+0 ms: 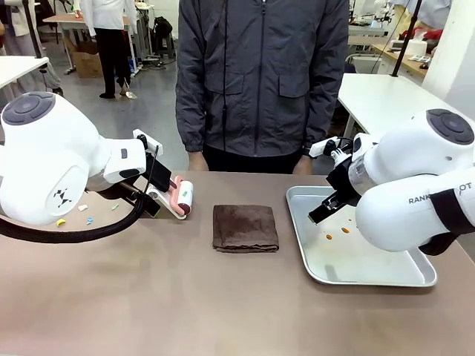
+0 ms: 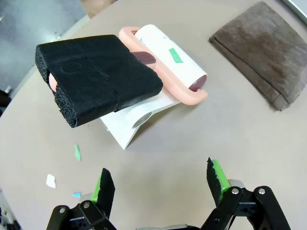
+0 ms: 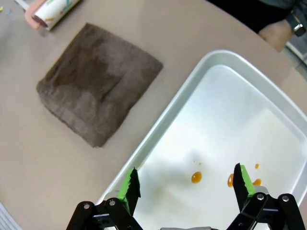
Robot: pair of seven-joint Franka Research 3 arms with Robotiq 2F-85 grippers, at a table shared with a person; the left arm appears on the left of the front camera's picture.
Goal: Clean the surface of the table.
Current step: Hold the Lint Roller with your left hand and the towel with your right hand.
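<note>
Left fingers (image 2: pixel 103 188) apart, empty, near lint roller (image 2: pixel 168 57) | right fingers (image 3: pixel 242 179) apart over tray (image 3: pixel 240 115) | risk imo: bumping roller scatters scraps (image 2: pixel 76 152) across desk (image 2: pixel 201 129)

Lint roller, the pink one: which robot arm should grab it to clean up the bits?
Probably the left. The left gripper hangs open just before the black foam handle of the pink lint roller, with paper scraps nearby. The right gripper hangs open over the shiny silver metal tray, farther away.
</note>
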